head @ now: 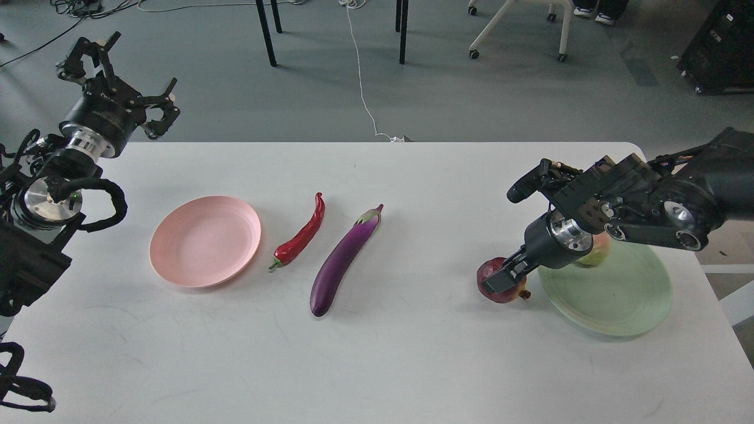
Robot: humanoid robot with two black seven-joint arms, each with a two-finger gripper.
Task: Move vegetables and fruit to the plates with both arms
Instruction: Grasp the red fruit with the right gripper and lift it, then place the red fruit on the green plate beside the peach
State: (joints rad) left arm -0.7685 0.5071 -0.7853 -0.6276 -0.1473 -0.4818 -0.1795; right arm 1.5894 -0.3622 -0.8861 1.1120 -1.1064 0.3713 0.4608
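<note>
My right gripper (499, 281) is shut on the dark red pomegranate (503, 297), just left of the pale green plate (612, 300). The yellow-green fruit (592, 258) lies on that plate's far side, mostly hidden behind my right wrist. The purple eggplant (341, 262) and the red chili pepper (300, 235) lie side by side on the white table (377, 353), mid-left. The pale pink plate (205, 240) sits left of the chili and holds nothing. My left gripper (123, 73) is open and empty, raised beyond the table's back-left corner.
The green plate sits close to the table's right edge. Beyond the table's far edge are the grey floor, black table legs (266, 32), a white cable (362, 82) and a chair base (518, 29).
</note>
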